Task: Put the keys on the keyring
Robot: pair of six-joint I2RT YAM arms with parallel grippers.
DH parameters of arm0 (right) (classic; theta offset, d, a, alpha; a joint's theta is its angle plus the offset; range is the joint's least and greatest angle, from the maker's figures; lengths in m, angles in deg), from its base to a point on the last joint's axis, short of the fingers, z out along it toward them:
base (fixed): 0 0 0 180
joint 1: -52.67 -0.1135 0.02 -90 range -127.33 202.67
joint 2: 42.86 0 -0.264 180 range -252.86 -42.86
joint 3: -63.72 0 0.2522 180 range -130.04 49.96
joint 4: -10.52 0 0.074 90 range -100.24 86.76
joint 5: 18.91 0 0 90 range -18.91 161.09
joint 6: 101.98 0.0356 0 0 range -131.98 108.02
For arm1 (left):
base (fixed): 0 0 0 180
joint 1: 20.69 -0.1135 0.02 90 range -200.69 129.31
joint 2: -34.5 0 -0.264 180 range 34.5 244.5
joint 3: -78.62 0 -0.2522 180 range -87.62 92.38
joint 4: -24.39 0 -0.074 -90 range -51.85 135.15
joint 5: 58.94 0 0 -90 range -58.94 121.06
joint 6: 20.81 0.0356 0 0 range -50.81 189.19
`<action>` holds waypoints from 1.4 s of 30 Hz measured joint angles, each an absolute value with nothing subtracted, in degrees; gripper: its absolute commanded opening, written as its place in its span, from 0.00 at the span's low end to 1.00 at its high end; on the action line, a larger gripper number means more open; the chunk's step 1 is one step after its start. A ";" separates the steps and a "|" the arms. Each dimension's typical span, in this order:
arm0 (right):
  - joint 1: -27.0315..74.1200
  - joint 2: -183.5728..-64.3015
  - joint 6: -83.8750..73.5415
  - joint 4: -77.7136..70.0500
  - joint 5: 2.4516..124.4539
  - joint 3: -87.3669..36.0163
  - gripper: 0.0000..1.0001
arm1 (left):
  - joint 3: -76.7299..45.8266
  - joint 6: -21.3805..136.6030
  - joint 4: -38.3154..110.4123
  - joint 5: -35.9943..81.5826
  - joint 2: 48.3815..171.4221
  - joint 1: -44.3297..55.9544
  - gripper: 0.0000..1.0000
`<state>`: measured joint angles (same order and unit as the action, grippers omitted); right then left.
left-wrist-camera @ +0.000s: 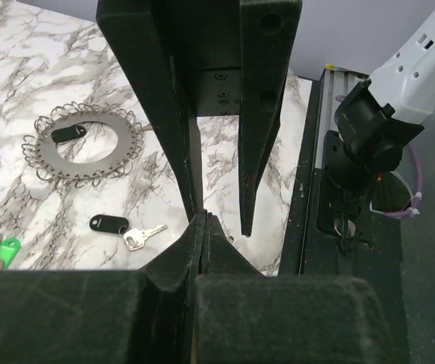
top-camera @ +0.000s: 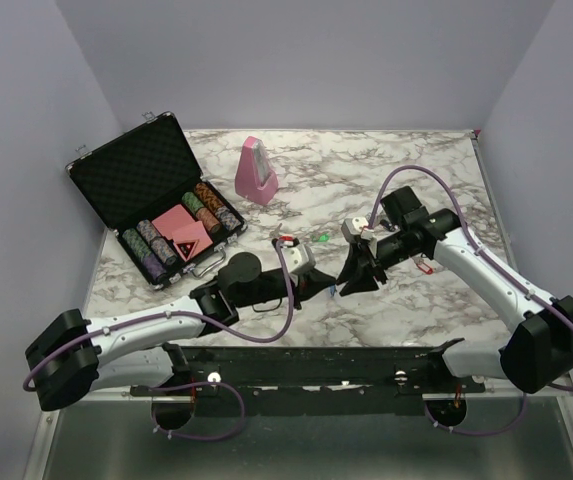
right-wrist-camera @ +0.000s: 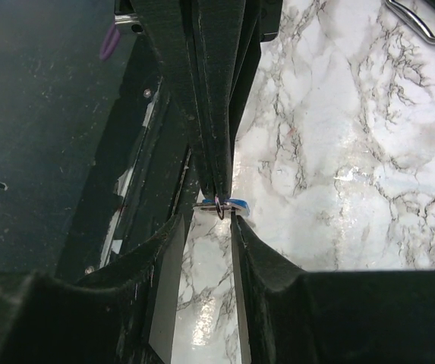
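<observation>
- Lying flat on the worktop [left-wrist-camera: 20, 61], at the left of the left wrist view, the keyring [left-wrist-camera: 56, 155] sits well apart from both tools. A black cap [left-wrist-camera: 68, 134] rests at its inner edge, and whether that key is threaded on or only lying there is hard to tell.
- A green key [left-wrist-camera: 6, 250] and a black key [left-wrist-camera: 118, 226] lie loose near the ring, apparently waiting their turn.
- The left tool [left-wrist-camera: 202, 227] has its jaws pressed together on the blue key [right-wrist-camera: 236, 205] and holds it well above the worktop, probably offering it for a regrip. Its pads hide the blade.
- The right tool [right-wrist-camera: 211, 220] meets it tip to tip, with its jaws apart on either side of that key. Whether its pads touch the key I cannot tell.
- In the top view the keyring cannot be made out; it seems to be hidden under the right arm [top-camera: 466, 255].
</observation>
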<state>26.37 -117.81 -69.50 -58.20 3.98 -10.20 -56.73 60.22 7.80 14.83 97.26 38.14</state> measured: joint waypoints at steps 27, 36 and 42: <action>26.37 -117.53 -67.88 -57.17 4.38 -10.20 0.15 | -52.46 60.83 16.61 11.88 99.79 37.88 0.00; 26.34 -117.53 -67.47 -56.82 4.75 -10.05 0.00 | -52.46 60.33 16.63 11.44 99.97 37.88 0.00; 26.34 -117.40 -68.73 -57.04 4.66 -10.03 0.00 | -52.46 59.30 16.46 11.20 99.97 37.73 0.00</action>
